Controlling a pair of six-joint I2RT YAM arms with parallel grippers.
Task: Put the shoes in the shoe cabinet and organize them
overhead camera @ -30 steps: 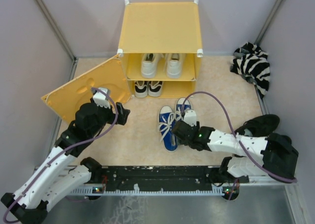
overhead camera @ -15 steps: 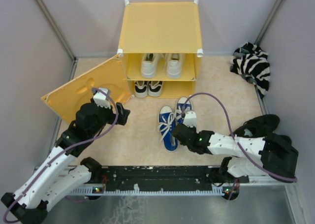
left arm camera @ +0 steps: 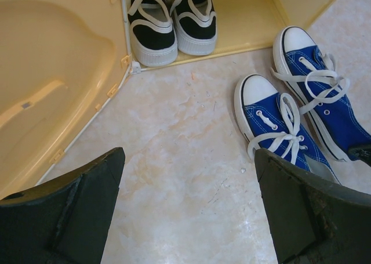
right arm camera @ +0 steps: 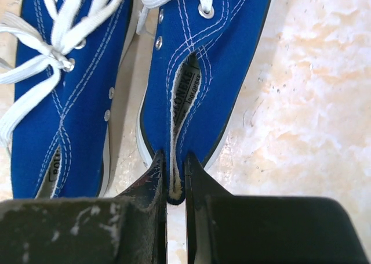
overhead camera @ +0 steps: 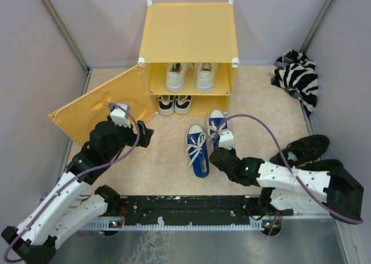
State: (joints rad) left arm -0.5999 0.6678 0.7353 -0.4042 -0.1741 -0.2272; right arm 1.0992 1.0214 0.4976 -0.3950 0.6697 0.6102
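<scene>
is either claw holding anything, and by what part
The right claw pinches the right-hand blue shoe by the back rim of its heel. The left claw is open, holding nothing.

The cabinet (overhead camera: 188,32) gapes at the front, its door (overhead camera: 98,104) swung out left and blocking that side. The white pair (overhead camera: 188,75) fills most of the upper shelf (overhead camera: 186,92). Below, the black-and-white pair (left arm camera: 171,26) takes the left half; the right half is free. Two blue shoes (overhead camera: 198,148) lie just before the opening and narrow the way in, the right one pinched at the heel by the right claw (right arm camera: 174,177). Bare worktop (overhead camera: 162,159) lies between door and blue shoes, below the spread left claw (left arm camera: 188,159). A striped cloth (overhead camera: 297,78) and black shoes (overhead camera: 304,149) crowd the right side
</scene>
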